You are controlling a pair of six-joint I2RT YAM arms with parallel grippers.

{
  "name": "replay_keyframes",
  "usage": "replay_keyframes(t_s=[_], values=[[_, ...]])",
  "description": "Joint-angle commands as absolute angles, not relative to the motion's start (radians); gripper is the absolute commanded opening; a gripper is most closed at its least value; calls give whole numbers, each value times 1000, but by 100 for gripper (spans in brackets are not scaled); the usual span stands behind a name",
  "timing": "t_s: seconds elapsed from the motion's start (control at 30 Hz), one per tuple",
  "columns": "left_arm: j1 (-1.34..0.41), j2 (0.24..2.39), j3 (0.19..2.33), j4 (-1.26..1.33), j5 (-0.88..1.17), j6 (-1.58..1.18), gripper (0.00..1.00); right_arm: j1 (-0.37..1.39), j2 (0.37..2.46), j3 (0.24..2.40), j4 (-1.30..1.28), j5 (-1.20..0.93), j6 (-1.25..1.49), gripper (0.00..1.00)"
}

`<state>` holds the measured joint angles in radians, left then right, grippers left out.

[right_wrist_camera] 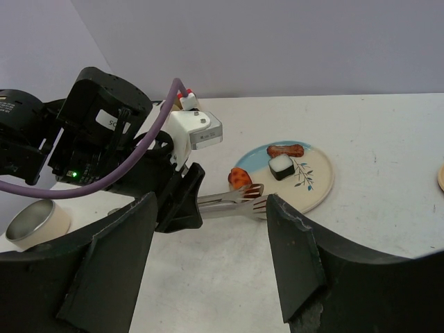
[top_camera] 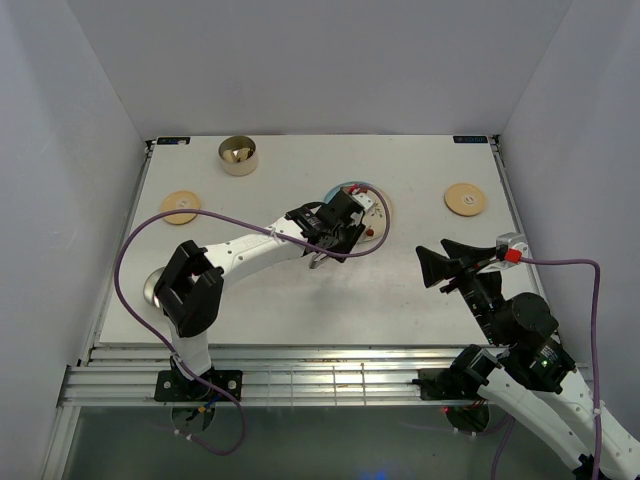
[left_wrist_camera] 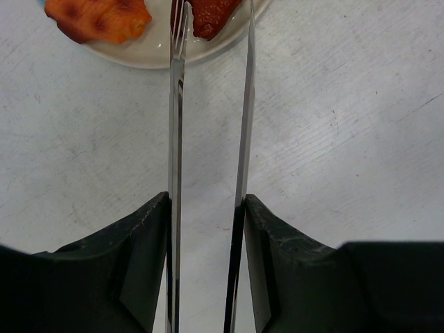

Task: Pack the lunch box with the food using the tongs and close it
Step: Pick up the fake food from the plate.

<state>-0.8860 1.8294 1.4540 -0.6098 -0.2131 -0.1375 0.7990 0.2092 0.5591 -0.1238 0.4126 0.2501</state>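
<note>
Tongs (left_wrist_camera: 175,139) pinched between left fingers (left_wrist_camera: 139,243) bracket red-brown piece (left_wrist_camera: 211,17) on plate (left_wrist_camera: 152,52): squeeze slowly, keep tips level, lift straight up; right fingers (right_wrist_camera: 118,257) spread, empty, well apart.

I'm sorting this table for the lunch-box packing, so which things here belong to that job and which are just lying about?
For the job: tongs in the left gripper, food pieces, far tin, near tin, left lid, right lid.
Not part of it: plate under the food, purple cable.
</note>
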Motion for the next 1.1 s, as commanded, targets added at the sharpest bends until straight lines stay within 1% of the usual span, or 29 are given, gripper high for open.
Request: replay_keyframes(t_s=[0.0, 0.33, 0.8, 1.0, 1.07], values=[[-891, 1819, 1500, -621, -190, -104, 55, 801, 204, 560, -75, 423, 241, 70], [-891, 1867, 1531, -640, -193, -91, 54, 801, 204, 560, -75, 425, 239, 70], [-891, 1882, 1549, -657, -215, -89, 48, 802, 202, 560, -75, 425, 241, 70], [-891, 1888, 1580, -658, -224, -94, 43, 801, 202, 560, -75, 425, 239, 70], [-891, 1890, 1594, -660, -225, -95, 40, 801, 199, 560, -75, 425, 241, 70]])
